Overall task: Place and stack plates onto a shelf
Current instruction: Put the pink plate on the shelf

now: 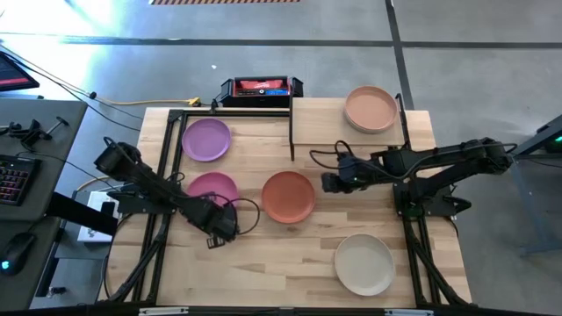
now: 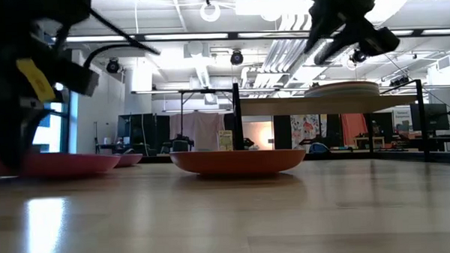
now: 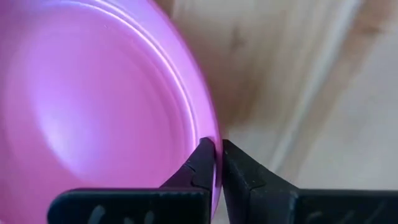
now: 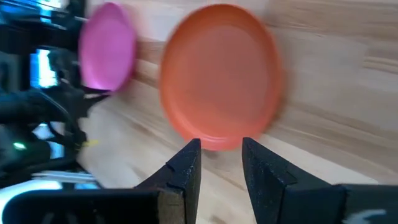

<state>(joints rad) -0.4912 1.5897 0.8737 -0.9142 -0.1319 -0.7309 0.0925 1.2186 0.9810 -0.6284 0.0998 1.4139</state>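
Note:
Four plates lie on the slatted tabletop: a purple one [image 1: 206,139] at the far left, a pink one [image 1: 211,187] nearer, a terracotta one [image 1: 288,196] in the middle and a beige one [image 1: 364,263] near the front right. A stack of peach plates [image 1: 371,109] rests on the shelf [image 1: 325,123] at the far right. My left gripper [image 1: 217,223] points down at the pink plate's near right rim and is shut on it. My right gripper [image 1: 327,183] hangs open above the table, just right of the terracotta plate [image 4: 221,78]. My left gripper pinches the pink plate's rim [image 3: 214,134] between its two fingers, one finger [image 3: 200,163] on the plate's inner side and the other [image 3: 239,165] outside. The fingers come from above, pointing down. I cannot tell whether that edge of the plate [image 2: 54,164] is off the table.
A black and red box [image 1: 261,88] stands beyond the table's far edge. Black frame rails [image 1: 167,167] run along the table's left and right sides. A dark cable [image 1: 250,215] loops beside my left gripper. Bare wood lies between the terracotta and beige plates.

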